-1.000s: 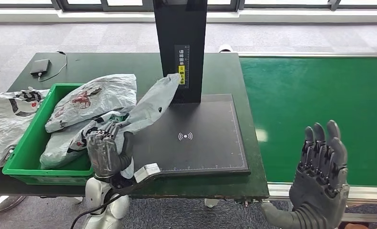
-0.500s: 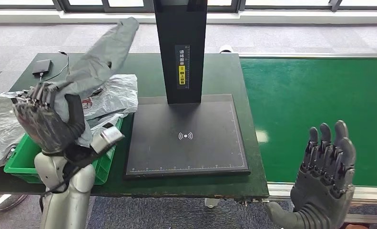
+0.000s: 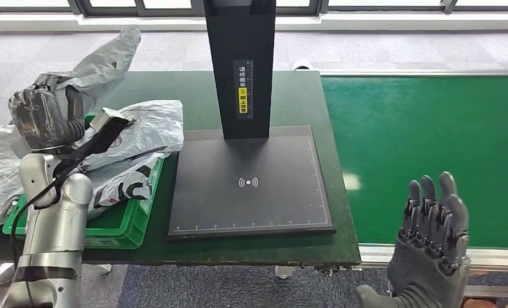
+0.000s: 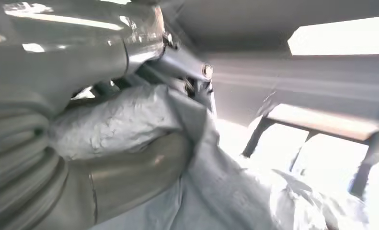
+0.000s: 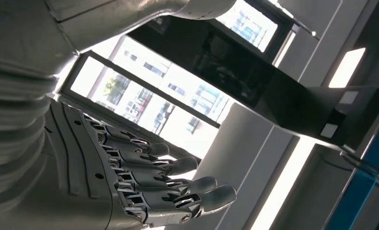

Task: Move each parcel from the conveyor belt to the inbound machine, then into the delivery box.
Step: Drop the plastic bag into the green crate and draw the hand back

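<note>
Where the left hand [image 3: 40,117] curls its dark fingers [image 4: 199,88] tight, a crinkled grey plastic parcel [image 3: 103,61] hangs raised above the green delivery box [image 3: 119,221]; the right hand [image 3: 431,247] stands empty, fingers apart, by the conveyor belt [image 3: 424,147].

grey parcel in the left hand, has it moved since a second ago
Yes. The grey parcel, gripped by the left hand, has gone from the inbound machine edge up and leftward past the green box.
</note>
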### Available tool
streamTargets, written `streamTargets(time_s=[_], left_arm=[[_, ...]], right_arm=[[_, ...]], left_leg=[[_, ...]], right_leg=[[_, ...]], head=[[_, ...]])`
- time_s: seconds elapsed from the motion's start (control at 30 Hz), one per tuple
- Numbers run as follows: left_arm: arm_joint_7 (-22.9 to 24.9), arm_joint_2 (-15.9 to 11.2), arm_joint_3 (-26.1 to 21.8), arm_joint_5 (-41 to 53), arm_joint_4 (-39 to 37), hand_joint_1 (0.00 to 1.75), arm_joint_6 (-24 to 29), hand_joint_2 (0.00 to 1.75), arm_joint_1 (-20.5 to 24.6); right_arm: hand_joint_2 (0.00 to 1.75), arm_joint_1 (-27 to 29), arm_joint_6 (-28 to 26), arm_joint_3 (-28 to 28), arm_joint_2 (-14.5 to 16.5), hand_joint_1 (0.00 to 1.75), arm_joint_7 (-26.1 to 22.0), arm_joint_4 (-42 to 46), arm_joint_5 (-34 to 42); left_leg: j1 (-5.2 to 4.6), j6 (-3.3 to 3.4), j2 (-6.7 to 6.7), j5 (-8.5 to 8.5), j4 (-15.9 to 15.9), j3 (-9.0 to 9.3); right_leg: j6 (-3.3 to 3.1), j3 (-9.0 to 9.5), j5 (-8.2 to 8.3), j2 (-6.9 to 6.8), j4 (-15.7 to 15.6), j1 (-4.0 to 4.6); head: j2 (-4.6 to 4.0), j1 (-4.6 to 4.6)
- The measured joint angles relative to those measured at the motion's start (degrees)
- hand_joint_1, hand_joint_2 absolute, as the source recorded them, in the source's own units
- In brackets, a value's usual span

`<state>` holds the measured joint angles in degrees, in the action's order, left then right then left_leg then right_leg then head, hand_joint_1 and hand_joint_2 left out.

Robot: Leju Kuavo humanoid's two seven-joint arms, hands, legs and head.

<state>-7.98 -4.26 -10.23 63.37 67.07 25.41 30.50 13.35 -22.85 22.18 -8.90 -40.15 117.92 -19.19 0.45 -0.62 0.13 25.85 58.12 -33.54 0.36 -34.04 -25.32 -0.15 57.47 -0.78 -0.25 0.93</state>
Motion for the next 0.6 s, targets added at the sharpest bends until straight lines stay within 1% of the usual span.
streamTargets(time_s=[0.07,0.2,0.3,0.33,0.37,0.43,0.47,0.5,0.57,0.6], left_arm=[[-0.20,-1.46,-2.16,-0.42,-7.44,1.75,0.56,1.75,1.58],[1.07,-3.34,-5.59,0.36,-20.15,1.75,1.45,1.75,3.19],[2.95,-4.25,-7.13,1.71,-26.07,1.75,1.53,1.75,3.30],[3.21,-4.52,-7.55,1.75,-27.57,1.51,1.48,1.75,3.28],[3.32,-4.78,-8.02,1.61,-28.97,1.07,1.42,1.75,3.23],[3.16,-5.19,-9.05,0.80,-31.07,0.20,1.32,0.87,2.96],[2.69,-5.34,-9.61,0.19,-31.78,0.00,1.33,0.44,2.77],[1.91,-5.47,-10.20,-0.55,-32.26,0.00,1.40,0.00,2.61],[-1.01,-5.60,-11.43,-2.76,-32.40,0.00,1.79,0.00,2.21],[-3.38,-5.50,-12.13,-4.73,-31.80,0.00,1.72,0.00,1.81]], right_arm=[[1.75,0.31,1.59,0.00,0.00,0.00,0.01,0.00,0.16],[0.00,0.40,3.86,0.00,0.00,0.00,0.01,0.00,2.21],[0.00,0.24,4.58,0.00,0.00,0.00,0.02,-0.08,3.12],[0.00,0.08,4.97,-0.02,0.00,0.00,0.02,-0.21,3.22],[0.00,-0.10,5.55,-0.12,0.00,0.00,0.03,-0.37,3.48],[0.00,-0.43,6.88,-0.70,0.00,0.00,0.07,-0.73,4.64],[0.00,-0.60,7.41,-1.15,0.00,0.00,0.08,-0.89,5.46],[0.00,-0.80,7.79,-1.67,0.00,0.00,0.10,-1.04,6.28],[0.00,-1.17,8.21,-2.80,0.06,0.00,0.12,-1.28,7.70],[0.00,-1.25,8.26,-3.45,0.13,0.00,0.12,-1.34,8.23]], left_leg=[[0.00,-0.07,0.15,-0.02,-0.01,-0.01],[0.03,-0.14,0.18,-0.07,-0.01,-0.05],[0.05,-0.15,0.18,-0.07,0.00,-0.12],[0.06,-0.15,0.18,-0.07,0.00,-0.14],[0.06,-0.15,0.18,-0.07,0.00,-0.16],[0.06,-0.15,0.18,-0.06,0.00,-0.19],[0.06,-0.15,0.17,-0.06,0.00,-0.19],[0.06,-0.15,0.17,-0.06,0.00,-0.20],[0.05,-0.14,0.17,-0.06,0.00,-0.17],[0.04,-0.14,0.17,-0.06,-0.01,-0.15]], right_leg=[[-0.06,-0.09,0.05,0.15,0.02,0.06],[-0.12,-0.14,0.08,0.23,0.05,0.14],[-0.12,-0.20,0.08,0.24,0.06,0.13],[-0.12,-0.22,0.08,0.24,0.06,0.13],[-0.12,-0.23,0.08,0.24,0.05,0.12],[-0.12,-0.25,0.08,0.23,0.05,0.12],[-0.12,-0.26,0.07,0.23,0.05,0.12],[-0.12,-0.26,0.07,0.23,0.05,0.12],[-0.11,-0.25,0.07,0.22,0.05,0.08],[-0.11,-0.25,0.07,0.21,0.05,0.04]], head=[[-0.01,-0.02],[0.00,0.00],[-0.01,0.01],[-0.01,0.01],[-0.02,0.01],[-0.01,0.00],[-0.01,0.00],[-0.01,0.01],[-0.02,0.01],[-0.01,0.01]])
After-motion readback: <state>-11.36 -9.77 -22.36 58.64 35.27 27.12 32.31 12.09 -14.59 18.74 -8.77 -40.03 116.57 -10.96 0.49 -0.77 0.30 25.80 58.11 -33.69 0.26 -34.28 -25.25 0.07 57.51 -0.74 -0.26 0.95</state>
